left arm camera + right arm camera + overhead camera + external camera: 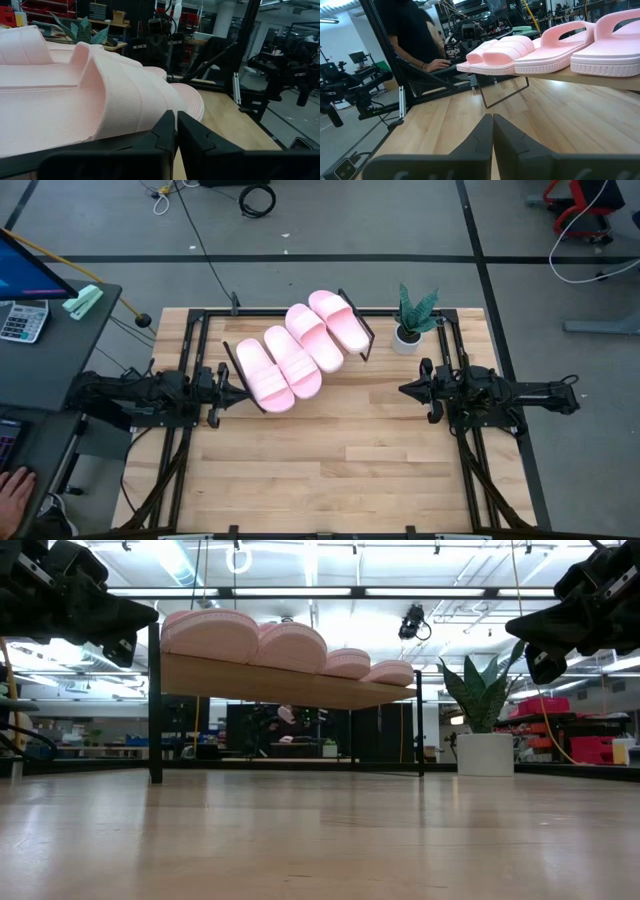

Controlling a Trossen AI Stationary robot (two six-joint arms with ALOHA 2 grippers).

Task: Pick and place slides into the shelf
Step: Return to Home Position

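Several pale pink slides (300, 350) lie side by side on the slanted light-wood shelf (290, 686), which stands on thin black legs at the table's far middle. In the low view their soles (262, 640) rest on the board. My left gripper (222, 383) waits shut at the table's left, just beside the shelf's left end; the nearest slide (75, 95) fills its wrist view. My right gripper (405, 390) waits shut at the table's right, well clear of the shelf; its wrist view shows the slides (555, 42) on the board.
A potted plant (412, 320) in a white pot stands at the far right of the table, next to the shelf's right end. A black frame (190, 320) runs round the wooden tabletop (330, 460). A person is at the desk left of the table (415, 30).
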